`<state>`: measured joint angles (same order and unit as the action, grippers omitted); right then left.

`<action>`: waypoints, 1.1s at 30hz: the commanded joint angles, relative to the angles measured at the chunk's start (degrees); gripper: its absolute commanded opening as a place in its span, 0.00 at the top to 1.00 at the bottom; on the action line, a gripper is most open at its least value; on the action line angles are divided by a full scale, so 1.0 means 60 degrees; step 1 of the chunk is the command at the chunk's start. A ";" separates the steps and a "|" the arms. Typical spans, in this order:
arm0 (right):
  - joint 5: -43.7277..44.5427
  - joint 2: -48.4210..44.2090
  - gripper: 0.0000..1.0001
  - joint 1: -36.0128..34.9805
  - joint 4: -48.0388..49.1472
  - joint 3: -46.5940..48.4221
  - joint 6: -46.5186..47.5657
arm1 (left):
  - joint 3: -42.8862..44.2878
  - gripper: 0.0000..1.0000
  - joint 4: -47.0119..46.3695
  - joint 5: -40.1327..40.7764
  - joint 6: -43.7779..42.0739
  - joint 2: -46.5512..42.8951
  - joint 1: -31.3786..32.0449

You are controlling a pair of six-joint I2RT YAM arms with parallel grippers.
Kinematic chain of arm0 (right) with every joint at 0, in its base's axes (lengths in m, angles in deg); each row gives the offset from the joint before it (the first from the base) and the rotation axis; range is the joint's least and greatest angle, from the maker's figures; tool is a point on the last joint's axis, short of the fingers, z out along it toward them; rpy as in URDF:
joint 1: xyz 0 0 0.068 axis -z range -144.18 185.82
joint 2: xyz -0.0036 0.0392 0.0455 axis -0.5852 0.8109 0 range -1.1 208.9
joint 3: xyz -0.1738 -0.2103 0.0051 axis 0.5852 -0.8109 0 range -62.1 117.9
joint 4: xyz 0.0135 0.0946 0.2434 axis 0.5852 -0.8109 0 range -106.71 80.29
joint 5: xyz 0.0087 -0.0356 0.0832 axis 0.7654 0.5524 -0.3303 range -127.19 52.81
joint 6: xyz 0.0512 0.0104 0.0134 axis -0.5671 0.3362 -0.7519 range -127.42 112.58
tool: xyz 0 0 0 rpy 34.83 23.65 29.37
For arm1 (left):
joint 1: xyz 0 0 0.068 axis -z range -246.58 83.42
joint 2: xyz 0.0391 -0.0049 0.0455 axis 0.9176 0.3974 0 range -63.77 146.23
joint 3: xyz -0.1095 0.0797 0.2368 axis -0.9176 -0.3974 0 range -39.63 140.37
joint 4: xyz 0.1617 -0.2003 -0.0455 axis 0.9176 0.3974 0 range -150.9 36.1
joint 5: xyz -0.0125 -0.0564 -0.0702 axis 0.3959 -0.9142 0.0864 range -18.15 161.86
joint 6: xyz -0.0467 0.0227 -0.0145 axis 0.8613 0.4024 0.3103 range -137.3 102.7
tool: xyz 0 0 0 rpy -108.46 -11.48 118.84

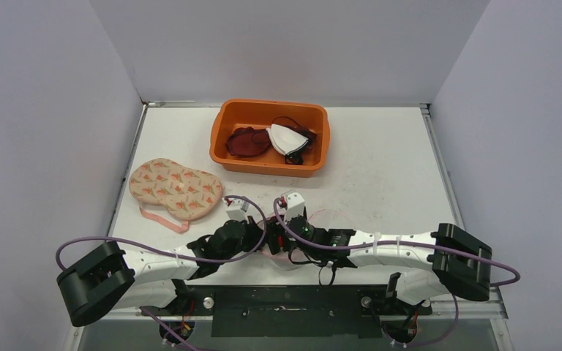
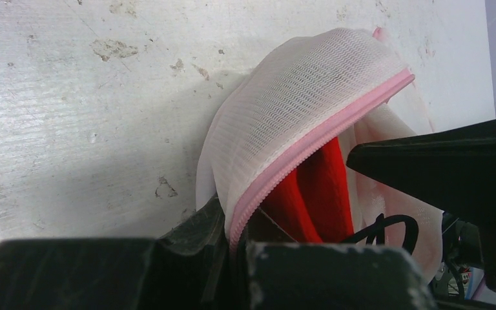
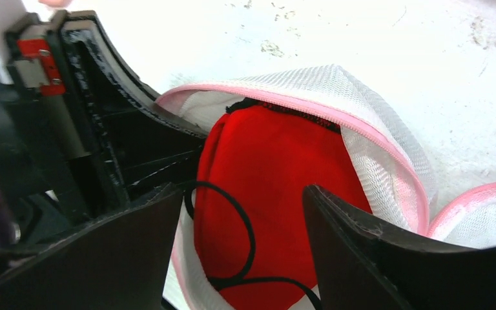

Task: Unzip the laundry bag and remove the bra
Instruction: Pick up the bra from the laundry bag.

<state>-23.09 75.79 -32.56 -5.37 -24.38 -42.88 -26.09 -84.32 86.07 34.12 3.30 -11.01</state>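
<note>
Between the spread right fingers (image 3: 374, 258) sat the red bra (image 3: 271, 168), inside the laundry bag (image 3: 378, 154) the left fingers (image 2: 194, 236) pinched.

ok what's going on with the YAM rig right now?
It's mid-extraction. The laundry bag is already unzipped, and the red bra shows in the opening. The left gripper looks clamped on the bag's pink zip edge, holding it open. The right gripper has its jaws open on either side of the bra and has not yet closed on it. The bra is still inside the bag.
</note>
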 commanded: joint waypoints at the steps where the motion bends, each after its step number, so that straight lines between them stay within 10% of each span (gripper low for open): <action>1: 0.1148 0.0551 0.34 -0.0197 -0.0415 0.0554 0.0271 | 0.0410 1.00 -0.0542 -0.0170 -0.0006 -0.0026 0.0078; 12: 0.1546 0.1328 0.52 -0.0406 -0.0498 0.0903 0.0387 | 0.0276 1.00 -0.0377 -0.0045 0.0059 -0.0456 0.0137; 20: 0.1498 0.0463 0.94 -0.0440 -0.0185 0.0401 0.0628 | 0.0222 1.00 -0.0103 0.0151 0.0109 -0.0743 0.0147; 33: -0.1572 -0.2273 0.95 -0.0428 0.0004 -0.1042 0.3321 | 0.0901 1.00 0.0711 0.0493 -0.0158 -0.1035 0.0115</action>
<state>-23.55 65.56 -34.77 -6.88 -29.43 -29.94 -24.43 -80.74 87.03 34.57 -2.17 -10.38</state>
